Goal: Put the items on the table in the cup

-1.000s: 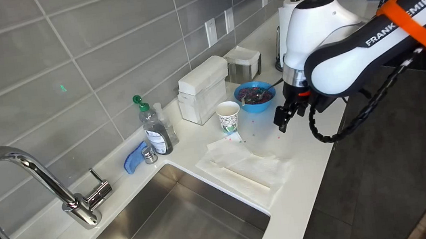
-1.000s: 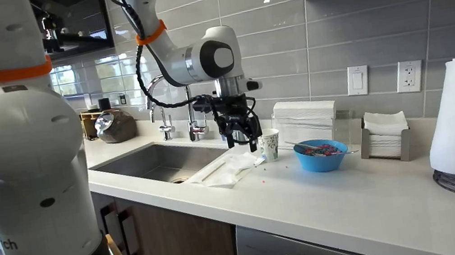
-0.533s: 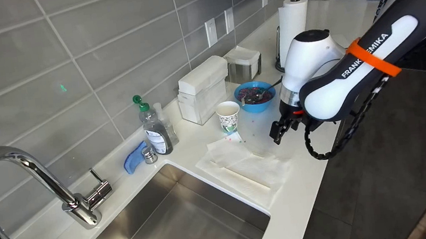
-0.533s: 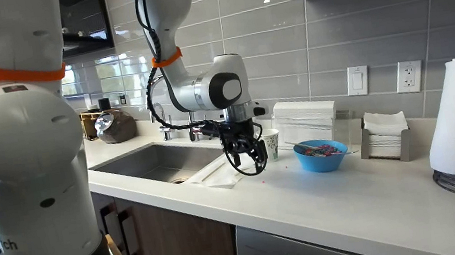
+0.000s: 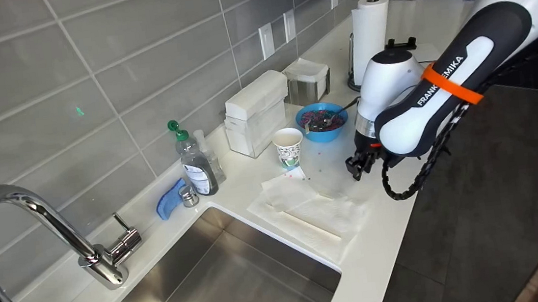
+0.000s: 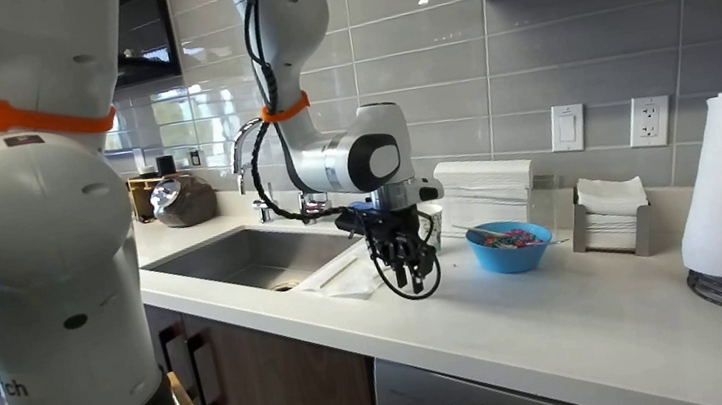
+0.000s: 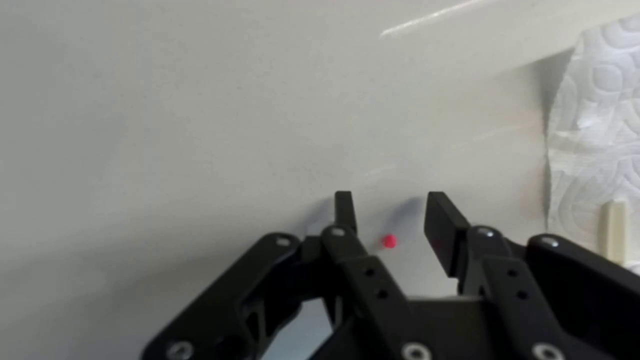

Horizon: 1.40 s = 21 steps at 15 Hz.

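Countertop: 1, white, smooth.
Gripper: 1, low over countertop, jaws apart.
Bowl: 1, blue, on countertop.
Cup: 1, upright on countertop, near bowl, apart from jaws.
Red item: 1 in wrist view, on countertop, framed between jaws, touching neither.

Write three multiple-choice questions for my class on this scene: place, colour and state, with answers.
1. In the wrist view, the small round pinkish-red piece shows:
A. on embossed white paper
B. between the fingers of the black two-fingered gripper
C. inside the steel sink

2. The wide round bowl is:
A. green
B. red
C. blue

3. The white printed paper cup is:
A. upright
B. tipped over
C. upside down

1 B: it appears in their gap.
2 C: both exterior views show blue walls.
3 A: an exterior view shows its open rim upward.
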Available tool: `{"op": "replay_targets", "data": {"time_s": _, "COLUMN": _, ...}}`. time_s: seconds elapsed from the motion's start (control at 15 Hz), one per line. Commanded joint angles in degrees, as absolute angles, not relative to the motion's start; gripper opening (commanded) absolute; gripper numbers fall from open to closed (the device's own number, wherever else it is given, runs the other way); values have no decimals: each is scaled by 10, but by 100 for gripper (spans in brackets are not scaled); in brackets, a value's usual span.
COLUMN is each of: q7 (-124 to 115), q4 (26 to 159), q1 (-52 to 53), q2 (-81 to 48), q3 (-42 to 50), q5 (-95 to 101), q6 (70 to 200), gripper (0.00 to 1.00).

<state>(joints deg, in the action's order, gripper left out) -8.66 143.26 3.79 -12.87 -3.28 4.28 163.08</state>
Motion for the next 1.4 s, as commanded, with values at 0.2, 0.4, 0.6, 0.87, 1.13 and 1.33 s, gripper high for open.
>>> {"op": "replay_targets", "data": {"time_s": 0.2, "q7": -78, "q4": 1393, "q1": 51, "q2": -170, "q3": -19, "q5": 47, "q6": 1638, "gripper": 38}}
{"op": "replay_targets", "data": {"time_s": 0.4, "q7": -74, "q4": 1380, "q1": 54, "q2": -179, "q3": -19, "q5": 46, "q6": 1633, "gripper": 31}}
{"op": "replay_targets", "data": {"time_s": 0.6, "q7": -76, "q4": 1372, "q1": 59, "q2": -185, "q3": -15, "q5": 48, "q6": 1628, "gripper": 20}}
{"op": "replay_targets", "data": {"time_s": 0.87, "q7": -75, "q4": 1368, "q1": 64, "q2": -187, "q3": -14, "q5": 47, "q6": 1621, "gripper": 10}}
{"op": "replay_targets", "data": {"time_s": 1.13, "q7": -74, "q4": 1364, "q1": 68, "q2": -174, "q3": -15, "q5": 49, "q6": 1620, "gripper": 0}}
{"op": "replay_targets", "data": {"time_s": 1.33, "q7": -76, "q4": 1343, "q1": 79, "q2": -156, "q3": -13, "q5": 62, "q6": 1624, "gripper": 2}}
